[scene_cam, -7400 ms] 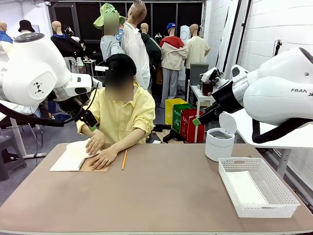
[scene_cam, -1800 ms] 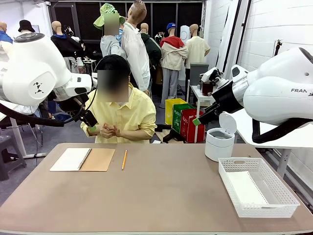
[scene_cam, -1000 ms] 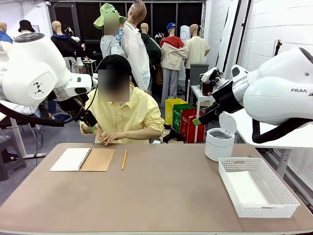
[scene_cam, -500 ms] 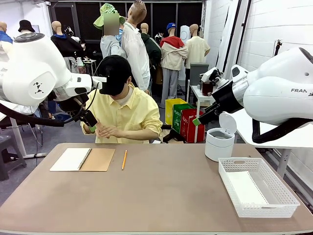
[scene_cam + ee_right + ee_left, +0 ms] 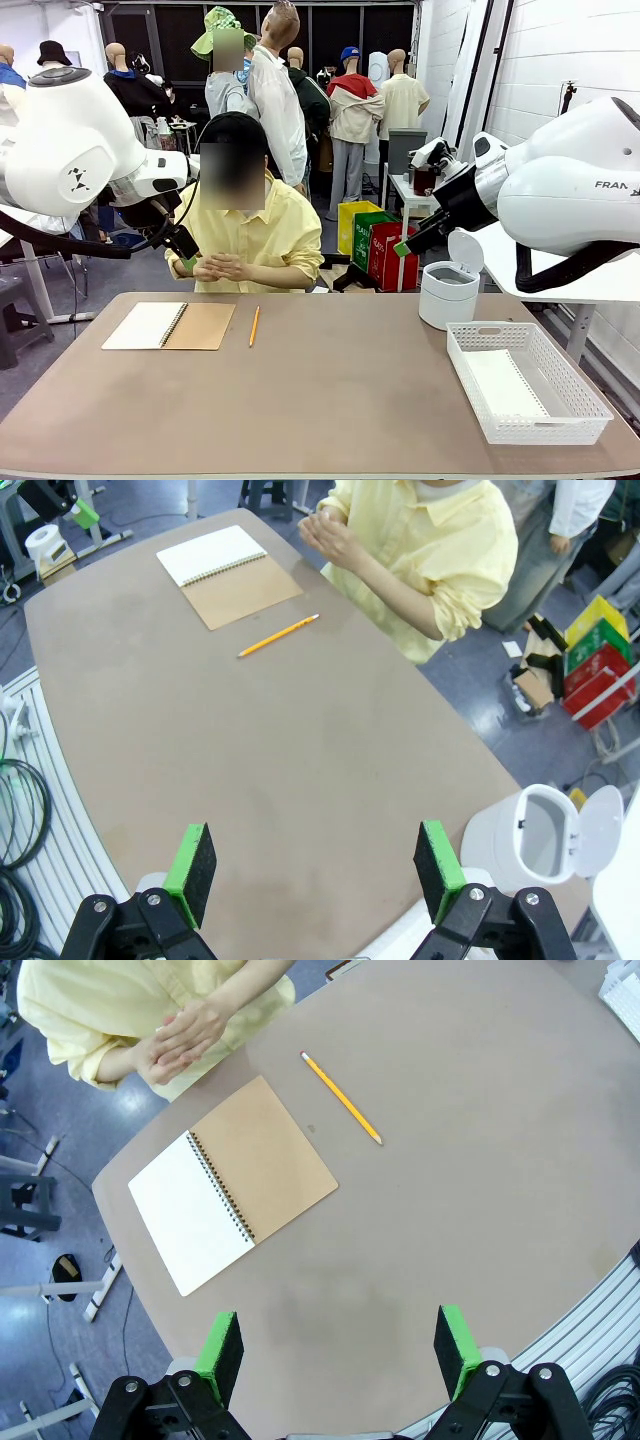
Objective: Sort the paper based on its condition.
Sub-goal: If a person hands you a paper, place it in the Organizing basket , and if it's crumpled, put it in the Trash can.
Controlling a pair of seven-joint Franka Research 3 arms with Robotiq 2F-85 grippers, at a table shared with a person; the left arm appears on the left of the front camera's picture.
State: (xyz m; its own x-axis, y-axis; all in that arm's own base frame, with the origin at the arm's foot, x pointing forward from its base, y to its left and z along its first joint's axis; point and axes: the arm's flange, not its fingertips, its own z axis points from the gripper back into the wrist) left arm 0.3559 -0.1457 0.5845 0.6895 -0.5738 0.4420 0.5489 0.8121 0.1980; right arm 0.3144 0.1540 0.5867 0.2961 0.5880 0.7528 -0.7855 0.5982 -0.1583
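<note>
1. The open notebook point(image 5: 168, 326) lies flat on the table point(image 5: 330, 400); a pencil point(image 5: 254, 326) lies just beside its brown cover.
2. Beyond the notebook, the person's hands point(image 5: 220, 267) are clasped together above the table's far edge.
3. A paper point(image 5: 505, 385) lies in the white basket point(image 5: 525, 380), well apart from the notebook.
4. A white bin point(image 5: 447, 290) with its lid up stands just behind the basket.
5. The left gripper point(image 5: 340, 1350) hangs above the notebook, fingers apart, holding nothing.
6. The right gripper point(image 5: 313, 868) is also spread wide and empty.
</note>
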